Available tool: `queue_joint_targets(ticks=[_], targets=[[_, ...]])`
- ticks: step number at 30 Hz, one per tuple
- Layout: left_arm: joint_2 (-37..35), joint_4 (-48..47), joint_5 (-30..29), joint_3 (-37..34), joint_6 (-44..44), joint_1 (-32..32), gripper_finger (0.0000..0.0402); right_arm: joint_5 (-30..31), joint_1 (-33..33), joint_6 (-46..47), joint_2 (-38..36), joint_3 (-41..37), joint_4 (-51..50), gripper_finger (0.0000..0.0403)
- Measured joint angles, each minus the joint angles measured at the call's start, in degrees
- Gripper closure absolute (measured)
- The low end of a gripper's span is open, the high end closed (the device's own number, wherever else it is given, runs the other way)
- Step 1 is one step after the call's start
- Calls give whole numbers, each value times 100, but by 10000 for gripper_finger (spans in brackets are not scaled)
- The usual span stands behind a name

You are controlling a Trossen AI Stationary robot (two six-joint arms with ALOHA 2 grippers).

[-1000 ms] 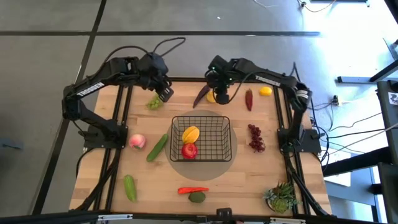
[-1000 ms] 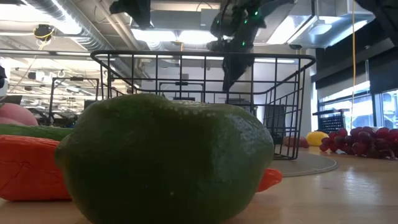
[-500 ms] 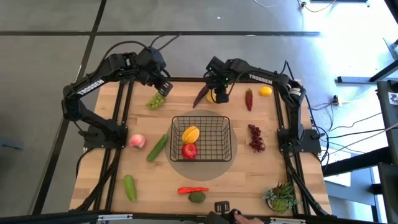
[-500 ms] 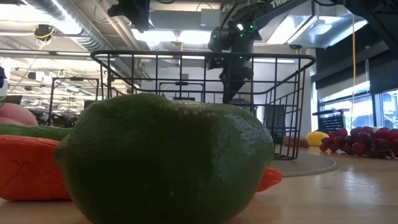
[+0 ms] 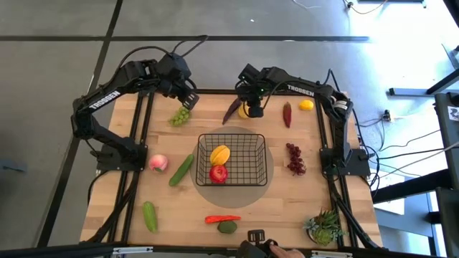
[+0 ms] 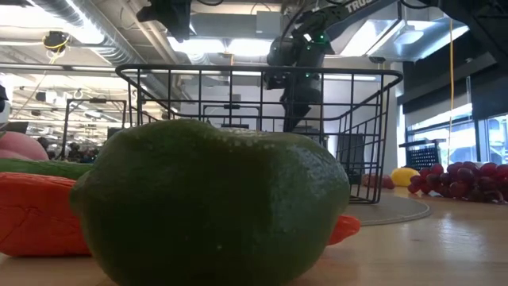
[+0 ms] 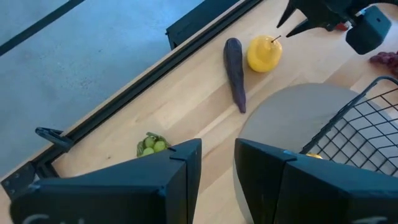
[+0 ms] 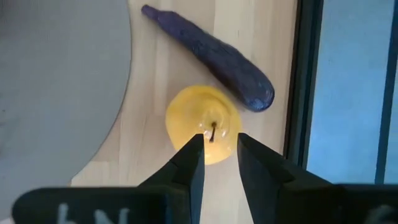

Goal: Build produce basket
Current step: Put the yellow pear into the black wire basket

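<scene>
The black wire basket (image 5: 252, 147) stands mid-table on a round grey mat and holds a yellow fruit (image 5: 220, 153) and a red tomato (image 5: 218, 173). At the far edge a yellow stemmed fruit (image 8: 186, 121) lies next to a purple eggplant (image 8: 217, 59). My right gripper (image 8: 217, 144) points down over that yellow fruit, open, one fingertip on each side of its stem (image 8: 212, 132). My left gripper (image 7: 218, 152) hangs open with nothing between its fingers above the far left of the table (image 5: 188, 99), near the green grapes (image 5: 179, 116). My right gripper comes from above onto the top of the yellow fruit (image 8: 214, 124), its fingers straddling the stem. I cannot tell whether the fingertips touch the fruit. The fruit rests on the table.
Loose on the table are a pink peach (image 5: 158, 163), two cucumbers (image 5: 181, 170) (image 5: 149, 215), a red chilli (image 5: 222, 218), a green fruit (image 5: 227, 228), dark red grapes (image 5: 295, 159), a red pepper (image 5: 287, 115) and a lemon (image 5: 306, 105). A spiky plant (image 5: 324, 228) stands near right.
My right gripper has sunk toward the yellow fruit at the table's far edge. The produce lies where it was.
</scene>
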Motion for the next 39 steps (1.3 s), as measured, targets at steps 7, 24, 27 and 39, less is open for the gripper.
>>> queue_joint_targets(ticks=[7, 24, 27, 39], targets=[[2, 0, 0, 0, -4, 0, 316, -307, -12, 0, 0, -2, -3, 313], [4, -2, -4, 2, 2, 0, 315, -558, -152, 11, 122, -11, 113, 313], [4, -2, -5, 2, 4, 0, 315, -560, -152, 11, 129, -11, 105, 313], [4, -2, -4, 2, 7, 0, 315, -560, -185, 24, 173, -9, 56, 313]])
